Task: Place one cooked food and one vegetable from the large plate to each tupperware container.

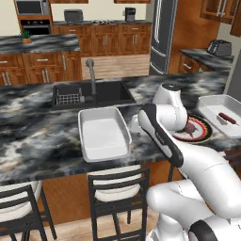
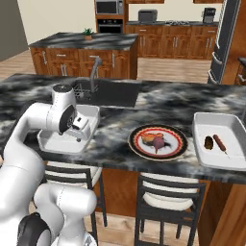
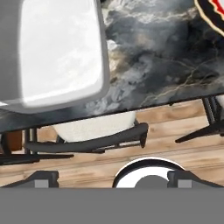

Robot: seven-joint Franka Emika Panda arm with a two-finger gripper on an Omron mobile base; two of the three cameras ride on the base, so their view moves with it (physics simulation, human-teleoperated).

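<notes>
Item: my gripper point(image 2: 79, 126), jaws spread wide and empty, over the left tupperware container's point(image 2: 48, 142) near corner; large plate point(image 2: 158, 142) with remaining food lies off to its right on the counter point(image 2: 158, 103), toward the filled right container point(image 2: 218, 144).

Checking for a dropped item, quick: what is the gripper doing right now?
Gripper: open and holding nothing, fingertips spread wide at the counter edge beside the left tupperware container.
</notes>
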